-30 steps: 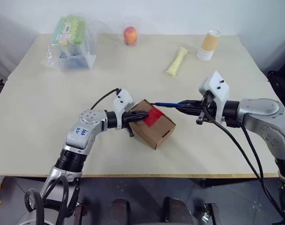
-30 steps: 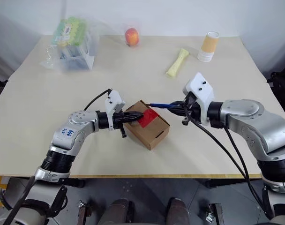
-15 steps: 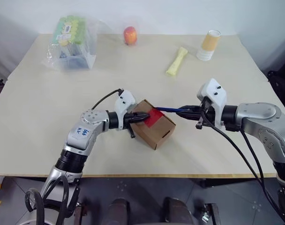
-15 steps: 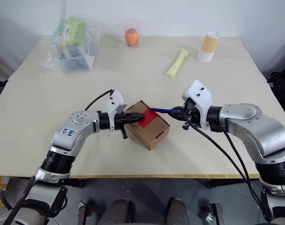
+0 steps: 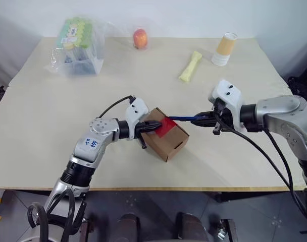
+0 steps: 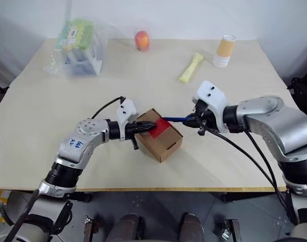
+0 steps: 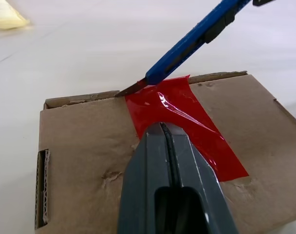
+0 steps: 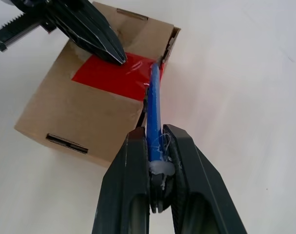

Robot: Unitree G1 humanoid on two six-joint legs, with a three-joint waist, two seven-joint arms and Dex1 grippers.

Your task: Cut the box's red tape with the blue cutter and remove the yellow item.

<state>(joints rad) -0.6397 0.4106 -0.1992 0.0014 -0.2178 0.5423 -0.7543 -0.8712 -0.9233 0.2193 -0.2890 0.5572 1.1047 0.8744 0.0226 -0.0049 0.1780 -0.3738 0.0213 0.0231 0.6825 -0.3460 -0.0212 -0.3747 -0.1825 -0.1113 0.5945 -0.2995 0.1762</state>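
A: Left gripper [image 7: 163, 127]?
B: Fingers closed, empty, tips pressing red tape [image 7: 187, 124] on box [image 5: 166, 134], mid-table [image 5: 42, 116].
A: Right gripper [image 8: 155, 134]?
B: Clamped on blue cutter [image 8: 153, 112]; blade at tape's edge.

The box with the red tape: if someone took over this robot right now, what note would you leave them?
Left hand: shut, tips pressing on the red tape, steadying the box.
Right hand: shut on the blue cutter, its blade at the tape's edge by the top seam.
Done: cutter picked up and brought to the tape.
Left: cut the tape, open the flaps, take out the yellow item.
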